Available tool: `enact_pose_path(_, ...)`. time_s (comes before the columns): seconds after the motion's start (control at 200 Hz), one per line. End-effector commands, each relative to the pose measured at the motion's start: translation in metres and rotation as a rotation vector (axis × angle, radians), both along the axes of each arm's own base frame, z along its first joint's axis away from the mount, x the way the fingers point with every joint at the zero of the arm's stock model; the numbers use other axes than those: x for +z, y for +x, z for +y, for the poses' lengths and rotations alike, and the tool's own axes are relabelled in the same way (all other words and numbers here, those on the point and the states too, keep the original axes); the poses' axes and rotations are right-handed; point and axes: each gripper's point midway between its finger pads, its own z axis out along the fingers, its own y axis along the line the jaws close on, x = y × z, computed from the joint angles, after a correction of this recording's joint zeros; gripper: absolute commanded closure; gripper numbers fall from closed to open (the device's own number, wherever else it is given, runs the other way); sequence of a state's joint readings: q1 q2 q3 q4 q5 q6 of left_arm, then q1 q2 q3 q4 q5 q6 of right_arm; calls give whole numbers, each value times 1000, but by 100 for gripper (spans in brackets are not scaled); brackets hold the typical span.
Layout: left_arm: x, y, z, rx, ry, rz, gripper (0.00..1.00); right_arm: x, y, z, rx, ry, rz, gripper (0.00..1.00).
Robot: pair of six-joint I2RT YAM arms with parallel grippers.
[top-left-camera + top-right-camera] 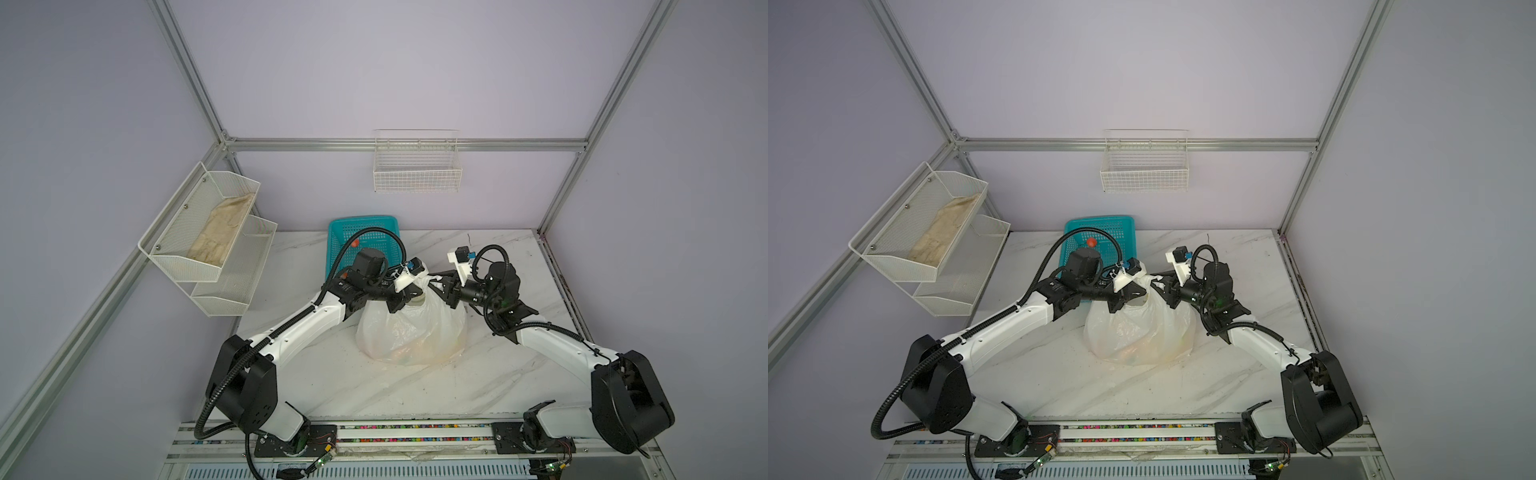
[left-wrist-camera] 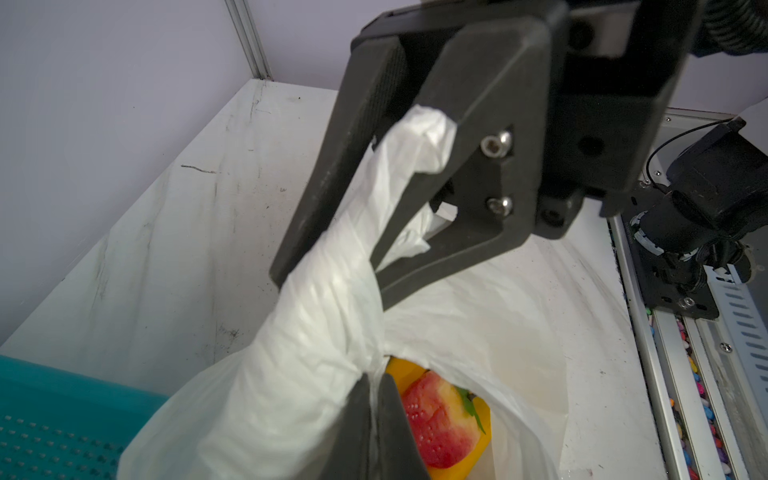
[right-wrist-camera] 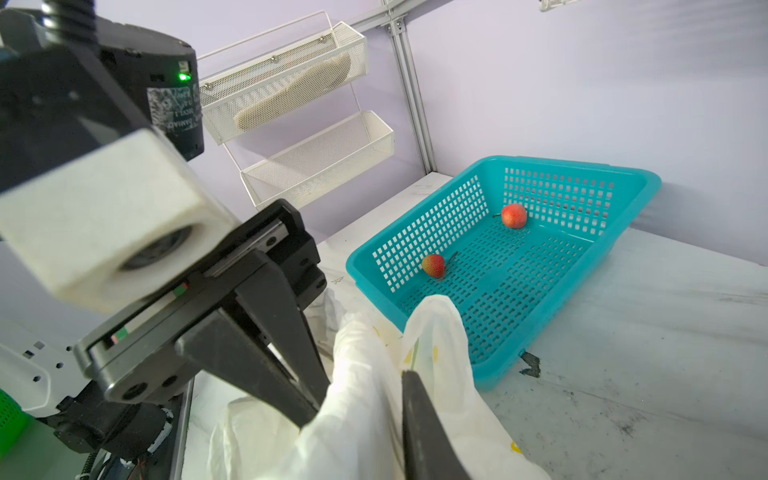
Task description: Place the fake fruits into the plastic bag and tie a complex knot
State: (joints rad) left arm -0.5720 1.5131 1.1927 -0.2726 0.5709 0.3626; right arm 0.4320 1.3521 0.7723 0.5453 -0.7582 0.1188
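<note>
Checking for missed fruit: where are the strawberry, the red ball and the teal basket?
strawberry [image 3: 433,265]: right wrist view, red body.
red ball [image 3: 514,216]: right wrist view, its middle.
teal basket [image 3: 638,183]: right wrist view, solid rim corner.

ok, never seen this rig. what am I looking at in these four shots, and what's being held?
Two robot arms sit on a rail along the near edge of the marble table, each ending in a two-fingered tool. Both top views look down on the whole scene; the other two come from a camera on each wrist. On the table: a plastic bag with fake fruits inside, and behind it a teal basket holding two red fruits. The left tool is shut on the bag. The right tool has its jaws parted around a twisted handle; whether it grips, I can't tell.
</note>
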Motion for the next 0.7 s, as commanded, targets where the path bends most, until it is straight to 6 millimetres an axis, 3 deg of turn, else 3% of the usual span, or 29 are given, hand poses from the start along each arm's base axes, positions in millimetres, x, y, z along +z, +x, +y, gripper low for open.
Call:
enact_pose_path(0.0, -10, -5, 5, -4, 23, 13, 93, 22, -5, -1, 17, 3, -75, 75)
enact_pose_path(0.31, -8, -4, 11, 11, 51, -13, 93, 17, -6, -23, -99, -147, -76, 57)
enact_pose_path(0.41, -6, -6, 9, -2, 41, -13, 93, 21, -10, -25, -101, -147, -79, 44)
enact_pose_path(0.695, -4, -8, 8, -14, 30, -13, 93, 24, -3, -2, -10, -74, -48, 26)
